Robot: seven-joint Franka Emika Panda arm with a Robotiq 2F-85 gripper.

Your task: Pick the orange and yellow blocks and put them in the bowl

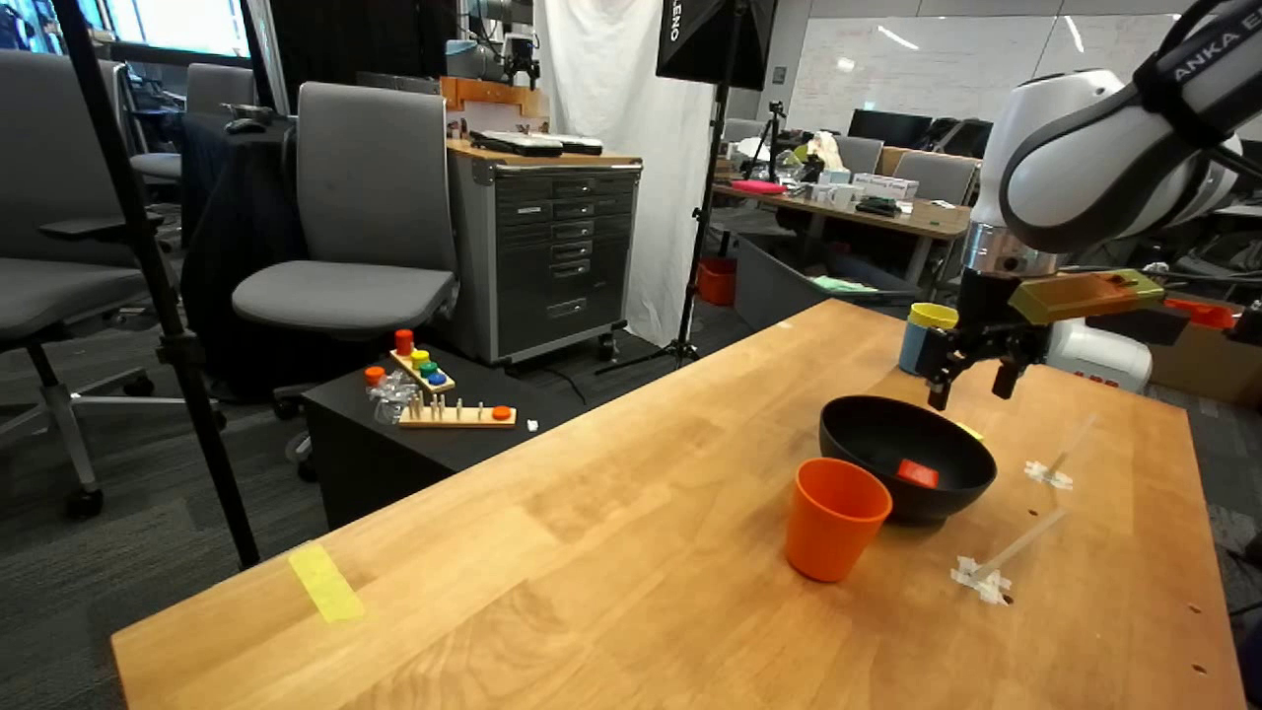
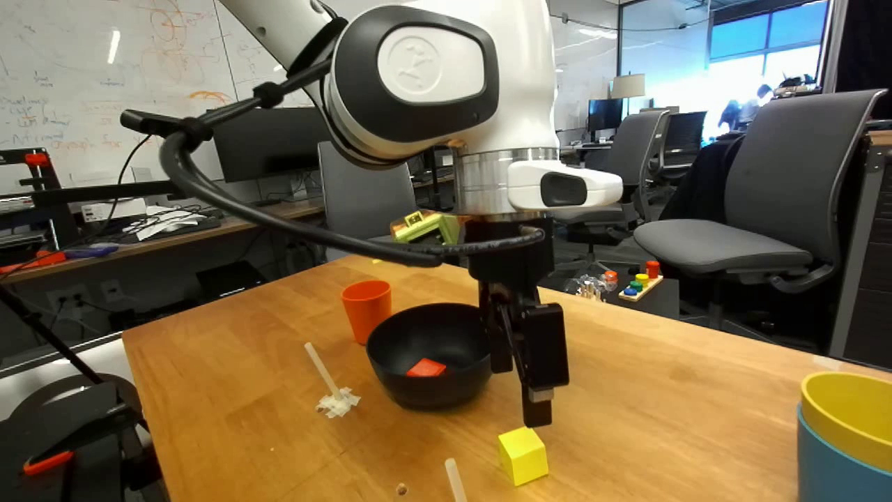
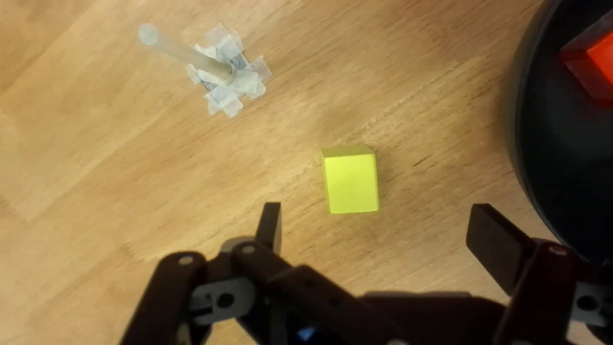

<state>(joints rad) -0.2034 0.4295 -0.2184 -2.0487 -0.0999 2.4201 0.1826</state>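
The yellow block lies on the wooden table beside the bowl. It also shows in an exterior view; in an exterior view only a sliver shows behind the bowl rim. The orange-red block lies inside the black bowl. In the wrist view the block and the bowl are cut off at the right edge. My gripper is open and empty, above the table near the yellow block, its fingers apart from it. It hangs beside the bowl in both exterior views.
An orange cup stands close to the bowl. A blue cup with a yellow one in it stands near the robot's side. Thin sticks taped to the table stick up near the bowl and block. A yellow tape strip marks the far end.
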